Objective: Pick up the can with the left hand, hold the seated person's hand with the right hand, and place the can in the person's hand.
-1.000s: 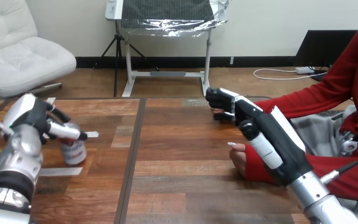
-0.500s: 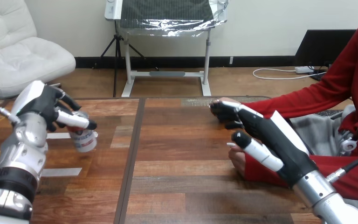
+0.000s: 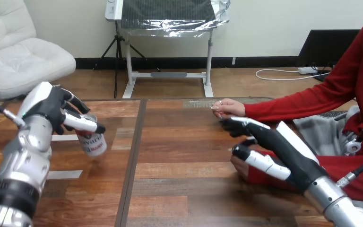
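Note:
A white can with red print [image 3: 92, 140] hangs tilted above the table's left part, with my left hand [image 3: 52, 109] shut on it from above and behind. My right hand [image 3: 270, 144] lies open over the table's right part, thumb apart from the fingers. Its fingertips [image 3: 231, 125] sit just below the person's far hand [image 3: 227, 108], which rests on the table; I cannot tell whether they touch. The person's near hand [image 3: 240, 165] lies under my right thumb [image 3: 250, 158], red sleeve behind it.
Two white tape strips [image 3: 64, 137] [image 3: 64, 174] lie on the wooden table [image 3: 179, 184] under and near the can. A dark seam [image 3: 133, 161] runs down the table between my hands. The person's red-sleeved arms [image 3: 307, 101] come in from the right.
My left hand has lifted the can off the table and carried it up and to the right. My right hand has dropped back from over the person's far hand, which now shows.

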Robot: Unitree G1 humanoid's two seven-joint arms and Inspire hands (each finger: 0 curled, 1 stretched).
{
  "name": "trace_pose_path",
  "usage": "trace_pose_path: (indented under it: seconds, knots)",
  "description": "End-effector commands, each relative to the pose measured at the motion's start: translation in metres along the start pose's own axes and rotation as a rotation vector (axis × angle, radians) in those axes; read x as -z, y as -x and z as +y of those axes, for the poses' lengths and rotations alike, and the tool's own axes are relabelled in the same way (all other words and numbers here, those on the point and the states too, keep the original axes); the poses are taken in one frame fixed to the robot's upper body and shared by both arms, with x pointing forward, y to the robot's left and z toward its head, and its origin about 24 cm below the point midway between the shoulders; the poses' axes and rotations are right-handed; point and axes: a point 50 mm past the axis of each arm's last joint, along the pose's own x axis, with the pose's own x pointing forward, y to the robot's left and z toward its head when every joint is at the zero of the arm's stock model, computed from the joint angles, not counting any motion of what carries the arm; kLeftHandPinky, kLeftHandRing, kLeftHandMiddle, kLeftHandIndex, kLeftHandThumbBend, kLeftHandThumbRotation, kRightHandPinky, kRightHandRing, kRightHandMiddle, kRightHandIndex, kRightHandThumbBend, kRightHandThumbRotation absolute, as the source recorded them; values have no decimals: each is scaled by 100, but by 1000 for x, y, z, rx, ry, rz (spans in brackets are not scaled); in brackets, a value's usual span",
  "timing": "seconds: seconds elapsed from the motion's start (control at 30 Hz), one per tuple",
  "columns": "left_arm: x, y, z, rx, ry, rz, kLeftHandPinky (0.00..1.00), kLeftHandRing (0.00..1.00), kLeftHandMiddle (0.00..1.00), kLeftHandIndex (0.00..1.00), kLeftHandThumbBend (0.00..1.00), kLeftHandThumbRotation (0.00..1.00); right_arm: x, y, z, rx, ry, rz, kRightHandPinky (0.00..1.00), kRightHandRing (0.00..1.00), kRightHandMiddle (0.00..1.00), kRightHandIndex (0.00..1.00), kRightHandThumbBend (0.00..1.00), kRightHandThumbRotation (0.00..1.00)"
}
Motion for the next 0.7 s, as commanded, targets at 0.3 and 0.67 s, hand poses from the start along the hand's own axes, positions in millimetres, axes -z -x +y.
trace_pose_path:
  seconds: [0.3, 0.67]
  knots:
    - [-60, 37, 63, -188, 11, -279, 29, 35, 43, 45, 76, 0, -29, -47, -68, 93, 346, -60, 68, 81, 83, 83, 89, 94]
    - [-63, 46, 66, -177, 21, -309, 29, 34, 42, 45, 76, 0, -22, -52, -77, 57, 420, 1, 66, 80, 83, 84, 89, 88]
